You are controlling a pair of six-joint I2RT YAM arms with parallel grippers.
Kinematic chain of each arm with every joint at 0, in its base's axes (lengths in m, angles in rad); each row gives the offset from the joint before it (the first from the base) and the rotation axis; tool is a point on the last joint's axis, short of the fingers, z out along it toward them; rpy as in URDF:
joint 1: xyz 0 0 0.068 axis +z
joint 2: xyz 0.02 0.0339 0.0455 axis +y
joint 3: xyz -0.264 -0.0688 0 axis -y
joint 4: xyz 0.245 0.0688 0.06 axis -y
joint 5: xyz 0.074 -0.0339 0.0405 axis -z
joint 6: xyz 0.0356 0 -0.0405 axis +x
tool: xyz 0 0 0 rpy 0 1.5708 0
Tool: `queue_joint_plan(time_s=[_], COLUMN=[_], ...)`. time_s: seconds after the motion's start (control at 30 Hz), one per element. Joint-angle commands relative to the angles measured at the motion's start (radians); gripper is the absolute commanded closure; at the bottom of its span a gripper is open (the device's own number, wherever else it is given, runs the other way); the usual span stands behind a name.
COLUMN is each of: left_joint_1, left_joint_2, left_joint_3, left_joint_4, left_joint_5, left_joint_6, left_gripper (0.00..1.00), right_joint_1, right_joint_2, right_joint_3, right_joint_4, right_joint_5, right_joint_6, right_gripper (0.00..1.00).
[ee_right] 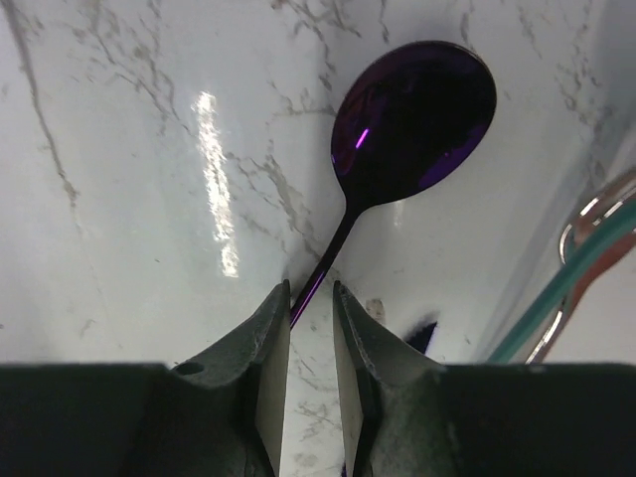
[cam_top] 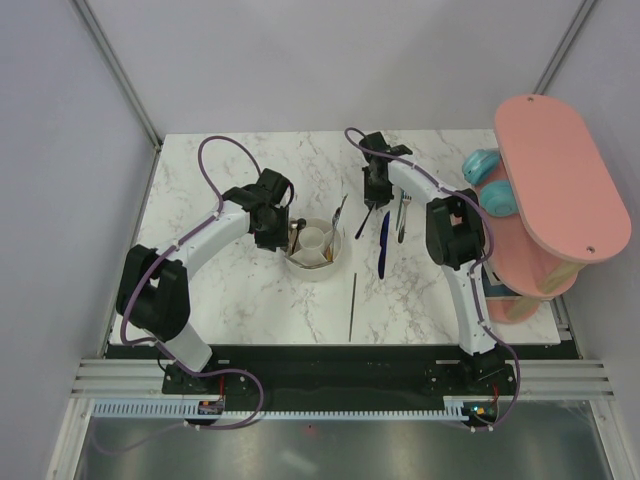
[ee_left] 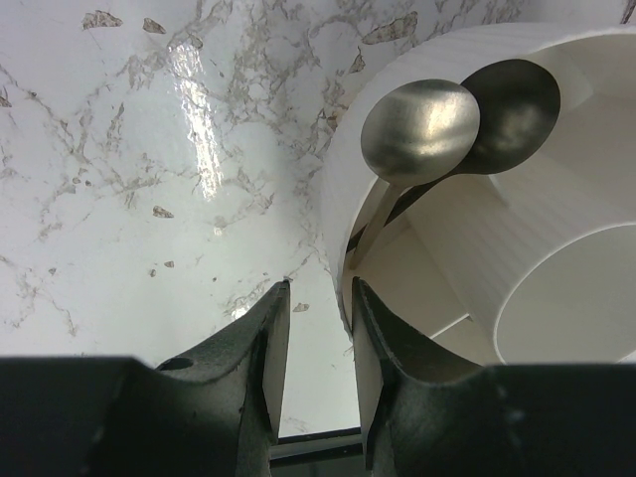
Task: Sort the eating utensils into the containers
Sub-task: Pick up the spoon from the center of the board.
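Note:
The white round container [cam_top: 318, 252] stands mid-table. In the left wrist view two silver spoons [ee_left: 419, 117] stand bowls-up in a ring section of the container [ee_left: 596, 60]. My left gripper [ee_left: 320, 288] is open astride the container's wall with the rim between its fingers; in the top view the left gripper [cam_top: 284, 232] is at the container's left side. A purple spoon [ee_right: 412, 119] lies on the table. My right gripper [ee_right: 310, 288] is open and straddles the spoon's thin handle, which touches the left fingertip [ee_right: 281, 298]. From above, the right gripper [cam_top: 372, 204] is at the far middle.
A blue-handled utensil [cam_top: 383, 245], a silver fork [cam_top: 403, 215] and a thin stick [cam_top: 353, 305] lie loose; a utensil [cam_top: 340, 210] in the container leans out over its far rim. A pink oval board [cam_top: 560, 180] on a stand with teal items [cam_top: 485, 165] is at the right edge.

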Motion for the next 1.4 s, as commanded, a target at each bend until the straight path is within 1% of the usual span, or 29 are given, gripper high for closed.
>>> queue_joint_plan(time_s=[0.0,0.07,0.2,0.33,0.5,0.6,0.67,0.8,0.87,0.9,1.1,1.17,1.2,1.3,1.37], left_joint_1=[0.006,0.005,0.005,0.005,0.005,0.005,0.005,0.005,0.005,0.003,0.005,0.005,0.005,0.003,0.002], left_joint_2=[-0.031,-0.031,-0.041,-0.050,-0.057,-0.061,-0.065,-0.068,-0.064,-0.062,-0.051,-0.050,-0.048,-0.048,-0.050], left_joint_3=[0.015,0.015,0.009,0.001,-0.008,-0.012,-0.015,-0.022,-0.020,-0.017,-0.008,-0.006,-0.006,-0.012,-0.018], left_joint_4=[-0.019,-0.019,-0.019,-0.019,-0.019,-0.019,-0.020,-0.019,-0.017,-0.019,-0.019,-0.019,-0.019,-0.019,-0.019], left_joint_5=[-0.037,-0.035,-0.034,-0.035,-0.035,-0.037,-0.037,-0.037,-0.037,-0.037,-0.034,-0.034,-0.034,-0.032,-0.031], left_joint_6=[-0.013,-0.016,-0.019,-0.022,-0.025,-0.025,-0.026,-0.023,-0.025,-0.025,-0.028,-0.028,-0.029,-0.034,-0.036], left_gripper=[0.62,0.62,0.62,0.62,0.62,0.62,0.62,0.62,0.62,0.62,0.62,0.62,0.62,0.62,0.63], right_joint_1=[-0.014,-0.022,-0.037,-0.042,-0.068,-0.071,-0.070,-0.068,-0.066,-0.066,-0.053,-0.048,-0.048,-0.047,-0.048], right_joint_2=[0.005,-0.008,-0.017,-0.014,0.035,0.057,0.066,0.066,0.063,0.057,0.037,0.034,0.026,0.023,0.032], right_joint_3=[-0.111,-0.135,-0.132,-0.132,-0.108,-0.100,-0.089,-0.080,-0.086,-0.089,-0.124,-0.135,-0.141,-0.155,-0.140], right_joint_4=[-0.125,-0.123,-0.122,-0.106,-0.099,-0.082,-0.077,-0.071,-0.066,-0.063,-0.042,-0.040,-0.039,-0.017,-0.001], right_joint_5=[0.099,0.105,0.120,0.132,0.001,-0.058,-0.076,-0.109,-0.131,-0.135,-0.173,-0.171,-0.168,-0.139,-0.130], right_joint_6=[-0.083,-0.084,-0.110,-0.098,-0.054,-0.064,-0.086,-0.121,-0.141,-0.150,-0.164,-0.170,-0.163,-0.146,-0.124], right_gripper=[0.69,0.70,0.71,0.68,0.66,0.66,0.71,0.84,0.87,0.90,0.95,0.94,0.89,0.70,0.66])
